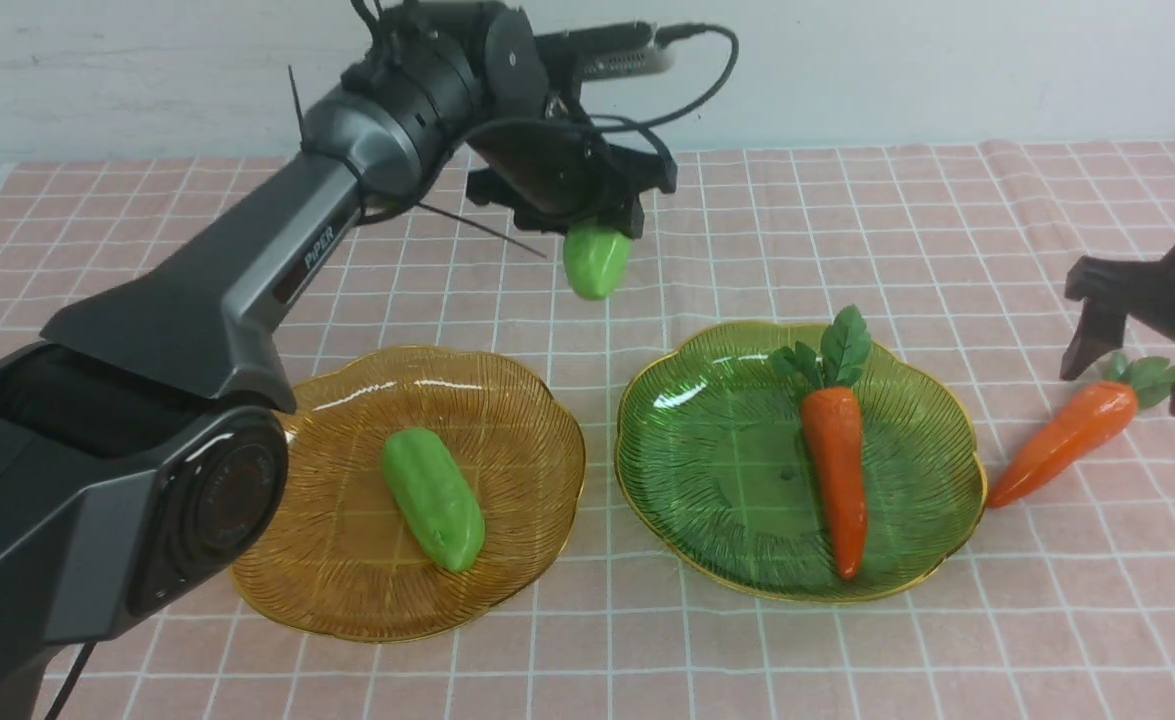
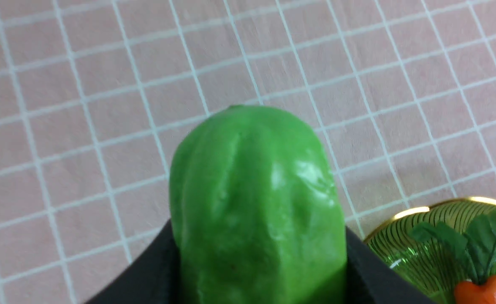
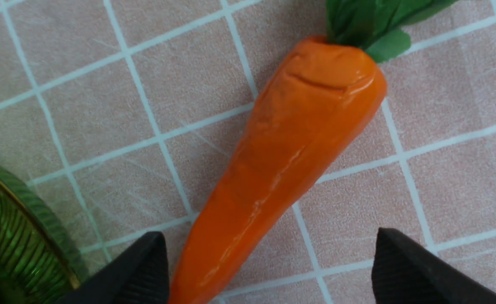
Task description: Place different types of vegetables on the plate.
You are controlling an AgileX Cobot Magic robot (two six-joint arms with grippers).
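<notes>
My left gripper [image 1: 595,228] is shut on a light-green gourd [image 1: 596,260] and holds it in the air behind the two plates; the gourd fills the left wrist view [image 2: 256,207]. A second gourd [image 1: 434,498] lies in the amber plate [image 1: 347,590]. One carrot [image 1: 835,470] lies in the green plate [image 1: 717,450]. The other carrot [image 1: 1065,438] lies on the cloth right of the green plate. My right gripper [image 1: 1137,365] is open just above that carrot's leafy end, its fingers either side of the carrot [image 3: 290,169] in the right wrist view.
A pink checked cloth [image 1: 847,220] covers the table. The green plate's rim [image 3: 20,228] lies close to the loose carrot's tip. My left arm [image 1: 197,330] reaches across above the amber plate.
</notes>
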